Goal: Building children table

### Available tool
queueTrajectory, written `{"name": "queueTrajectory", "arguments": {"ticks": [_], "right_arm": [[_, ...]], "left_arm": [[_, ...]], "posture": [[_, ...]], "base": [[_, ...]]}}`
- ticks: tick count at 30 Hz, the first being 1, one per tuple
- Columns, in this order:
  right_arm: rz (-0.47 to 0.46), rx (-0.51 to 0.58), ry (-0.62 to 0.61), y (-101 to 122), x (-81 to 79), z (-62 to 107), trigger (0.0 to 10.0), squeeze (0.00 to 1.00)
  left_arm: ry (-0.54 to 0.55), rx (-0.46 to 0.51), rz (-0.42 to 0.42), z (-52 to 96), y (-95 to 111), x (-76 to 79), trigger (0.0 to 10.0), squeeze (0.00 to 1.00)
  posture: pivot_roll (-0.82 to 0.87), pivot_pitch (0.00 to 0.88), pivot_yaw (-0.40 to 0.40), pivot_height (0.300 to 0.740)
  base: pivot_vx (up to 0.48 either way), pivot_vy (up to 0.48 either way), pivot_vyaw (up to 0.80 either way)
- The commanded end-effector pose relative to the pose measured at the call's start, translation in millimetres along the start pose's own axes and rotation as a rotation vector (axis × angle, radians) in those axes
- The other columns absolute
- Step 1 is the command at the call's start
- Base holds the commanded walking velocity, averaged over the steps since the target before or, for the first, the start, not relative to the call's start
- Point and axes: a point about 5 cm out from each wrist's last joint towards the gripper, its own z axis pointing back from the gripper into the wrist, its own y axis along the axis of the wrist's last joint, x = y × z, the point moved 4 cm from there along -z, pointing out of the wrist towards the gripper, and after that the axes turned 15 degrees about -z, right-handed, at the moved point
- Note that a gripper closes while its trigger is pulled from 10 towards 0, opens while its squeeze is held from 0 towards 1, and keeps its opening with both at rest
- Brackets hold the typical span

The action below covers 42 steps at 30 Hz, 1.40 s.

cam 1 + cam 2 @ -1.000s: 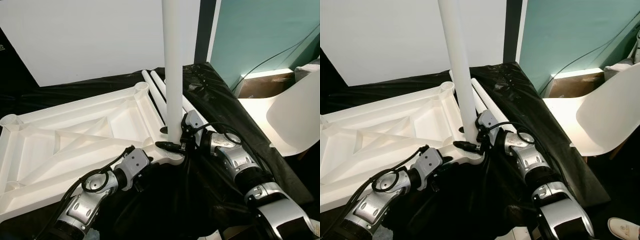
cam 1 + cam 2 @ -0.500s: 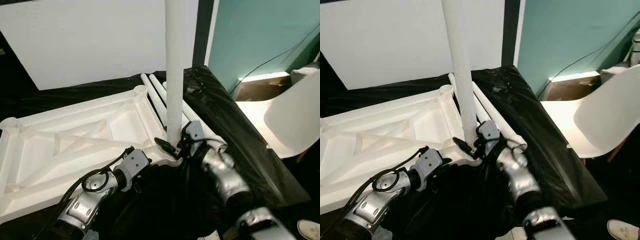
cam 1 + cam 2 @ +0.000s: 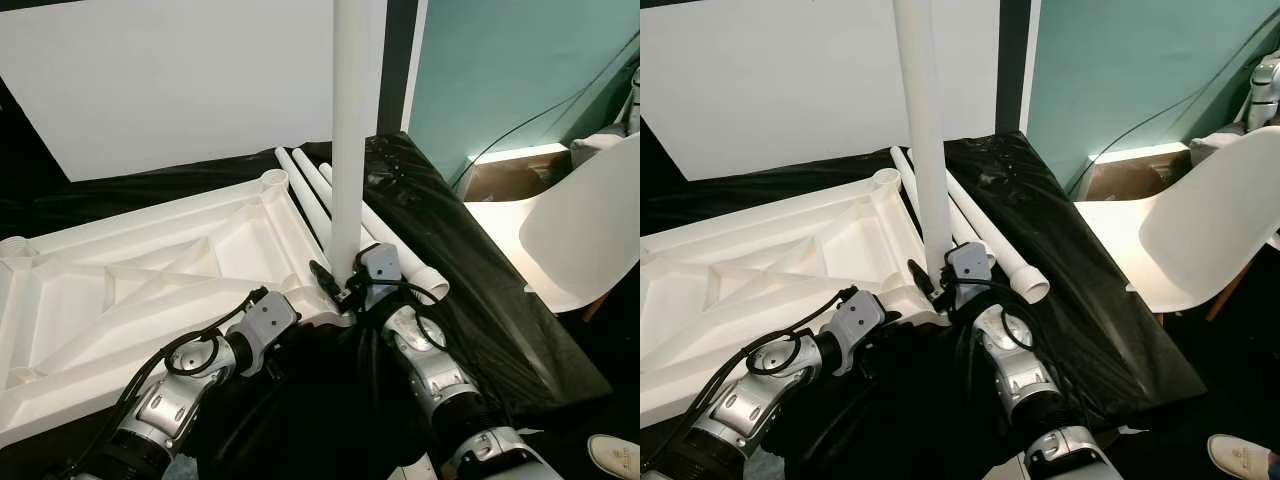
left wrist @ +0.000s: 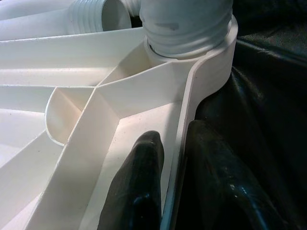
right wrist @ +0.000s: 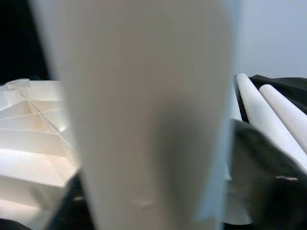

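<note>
Lying upside down on a black sheet (image 3: 470, 290): a white tabletop (image 3: 150, 290), ribs facing up, its far left edge cut off by the frame. Standing upright in the near right corner socket: a white leg (image 3: 350, 130), its top running out of the frame. Gripping that leg low down, just above the socket: the right gripper (image 3: 342, 282), one black finger (image 3: 322, 276) showing to the left of the leg, the other hidden behind it; jaws closing around the leg. Blocking most of the right wrist view: the leg itself, blurred and very close, with dark finger shapes at either side.

Pinching the tabletop's near rim just left of that corner: the left gripper (image 4: 172, 172), one finger (image 4: 141, 177) inside the rim, the other outside against the sheet, jaws narrow on the thin wall. Hiding under the wrist housing in the head views: those same fingertips.

Lying on the sheet beyond the corner, side by side: more spare legs (image 3: 985, 235), partly hidden behind the standing one, so hard to count. Sitting to the right, cut by the frame edge: a white chair (image 3: 1200, 235). Leaning behind: a white board (image 3: 180, 80).
</note>
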Motion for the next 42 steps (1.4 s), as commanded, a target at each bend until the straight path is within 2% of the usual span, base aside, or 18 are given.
{"name": "queueTrajectory", "arguments": {"ticks": [1, 2, 5, 8, 13, 14, 18, 19, 21, 22, 25, 34, 35, 36, 38, 39, 40, 42], "right_arm": [[-0.009, -0.005, -0.082, 2.9, 22.9, 5.1, 10.0, 1.0], [0.004, -0.062, 0.063, 6.0, 18.1, 3.3, 10.0, 0.0], [0.01, -0.104, 0.136, 6.8, 18.6, 4.5, 10.0, 0.0], [0.079, -0.198, 0.288, 12.8, 28.7, 12.4, 10.0, 0.0], [0.128, -0.233, 0.326, 16.2, 37.4, 15.2, 10.0, 0.0], [0.159, -0.274, 0.372, 17.8, 41.3, 17.3, 10.0, 0.0], [0.163, -0.289, 0.39, 18.1, 41.7, 18.3, 10.0, 0.0], [0.165, -0.317, 0.421, 16.9, 40.7, 20.5, 6.5, 0.0], [0.165, -0.317, 0.421, 16.9, 40.7, 20.5, 6.5, 0.0], [0.145, -0.365, 0.465, 12.3, 38.3, 26.6, 0.0, 0.0], [0.138, -0.373, 0.469, 10.5, 37.9, 27.9, 0.0, 0.0], [0.038, -0.33, 0.441, -4.0, 18.9, 30.6, 0.0, 0.0], [0.013, -0.29, 0.378, -7.3, 15.3, 27.5, 0.0, 0.0], [0.013, -0.29, 0.378, -7.3, 15.3, 27.5, 0.0, 0.0], [-0.029, -0.211, 0.216, -11.9, 14.4, 22.1, 0.0, 0.0], [-0.044, -0.137, 0.079, -11.4, 19.0, 22.0, 0.0, 0.0], [-0.044, -0.137, 0.079, -11.4, 19.0, 22.0, 0.0, 0.0], [-0.052, -0.091, -0.011, -10.6, 22.7, 23.5, 0.0, 0.0]], "left_arm": [[-0.308, -0.002, 0.035, -3.1, -10.4, 55.1, 10.0, 0.0], [-0.308, 0.004, 0.036, -5.3, -9.3, 56.4, 10.0, 0.0], [-0.308, 0.006, 0.039, -6.0, -9.1, 57.6, 10.0, 0.0], [-0.31, 0.01, 0.045, -7.3, -8.9, 60.4, 10.0, 0.0], [-0.313, 0.012, 0.044, -8.2, -8.6, 60.4, 10.0, 0.0], [-0.313, 0.013, 0.041, -8.8, -8.2, 59.0, 10.0, 0.0], [-0.313, 0.014, 0.04, -8.9, -8.0, 58.5, 10.0, 0.0], [-0.312, 0.013, 0.039, -8.5, -8.3, 58.3, 10.0, 0.0], [-0.312, 0.013, 0.039, -8.5, -8.3, 58.3, 10.0, 0.0], [-0.312, 0.011, 0.04, -7.4, -9.1, 59.0, 10.0, 0.0], [-0.312, 0.01, 0.041, -7.2, -9.3, 59.2, 10.0, 0.0], [-0.319, 0.009, 0.037, -5.5, -9.1, 59.2, 10.0, 0.0], [-0.319, 0.008, 0.037, -5.6, -9.1, 59.1, 10.0, 0.0], [-0.319, 0.008, 0.037, -5.6, -9.1, 59.1, 10.0, 0.0], [-0.319, 0.009, 0.037, -6.2, -8.8, 59.2, 10.0, 0.0], [-0.318, 0.01, 0.038, -7.1, -8.2, 59.2, 10.0, 0.0], [-0.318, 0.01, 0.038, -7.1, -8.2, 59.2, 10.0, 0.0], [-0.317, 0.011, 0.038, -7.7, -7.8, 59.2, 10.0, 0.0]], "posture": [[-0.03, 0.0, 0.028, 0.74], [-0.04, 0.0, 0.018, 0.74], [-0.04, 0.0, 0.018, 0.74], [-0.04, 0.0, 0.02, 0.74], [-0.05, 0.0, 0.021, 0.74], [-0.04, 0.0, 0.023, 0.74], [-0.04, 0.0, 0.023, 0.74], [-0.04, 0.0, 0.023, 0.74], [-0.04, 0.0, 0.023, 0.74], [-0.04, 0.0, 0.024, 0.74], [-0.04, 0.0, 0.024, 0.74], [-0.04, 0.0, 0.036, 0.74], [-0.04, 0.0, 0.035, 0.74], [-0.04, 0.0, 0.035, 0.74], [-0.04, 0.0, 0.033, 0.74], [-0.04, 0.0, 0.029, 0.74], [-0.04, 0.0, 0.029, 0.74], [-0.04, 0.0, 0.029, 0.74]], "base": [[0.0, 0.0, 0.0], [0.0, 0.0, 0.0], [0.0, 0.0, 0.0], [0.0, 0.0, 0.0], [0.0, 0.0, 0.0], [0.0, 0.0, 0.0], [0.0, 0.0, 0.0], [0.0, 0.0, 0.0], [0.0, 0.0, 0.0], [0.0, 0.0, 0.0], [0.0, 0.0, 0.0], [0.0, 0.0, 0.0], [0.0, 0.0, 0.0], [0.0, 0.0, 0.0], [0.0, 0.0, 0.0], [0.0, 0.0, 0.0], [0.0, 0.0, 0.0], [0.0, 0.0, 0.0]]}}
